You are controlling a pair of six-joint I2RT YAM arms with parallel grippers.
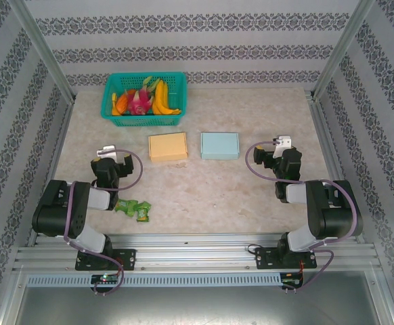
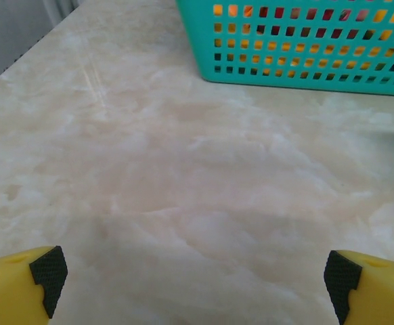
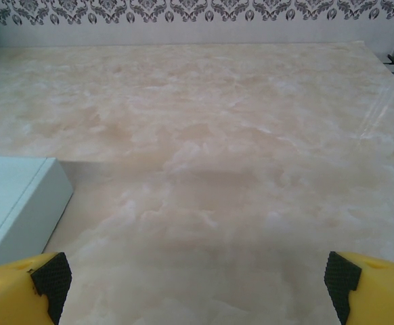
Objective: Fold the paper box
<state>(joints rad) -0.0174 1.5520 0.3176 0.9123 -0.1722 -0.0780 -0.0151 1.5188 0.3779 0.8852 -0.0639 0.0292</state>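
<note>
While both arms sit low near their bases, the left gripper [image 2: 195, 276] and the right gripper [image 3: 197, 276] stand with fingers spread fully wide and nothing between them, a stance that probably leaves either one free to start on a box. Two boxes lie flat near the middle of the marbled table [image 1: 204, 193]: the tan paper box [image 1: 168, 147] and, just beside it at its 3 o'clock across a narrow gap, the pale blue paper box [image 1: 219, 145]. Which one the task means I cannot tell, and from above both look closed. The left gripper waits at 8 o'clock of the tan box, the right gripper at 3 o'clock of the blue one, each apart from it over bare tabletop. A teal basket [image 1: 145, 120] of bananas [image 1: 162, 100] and other fruit sits near the tan box at its 11 o'clock, likely crowding any push that way, while green wrappers [image 1: 133, 208] lie beside the left arm at 7 o'clock of the tan box, out of the path
</note>
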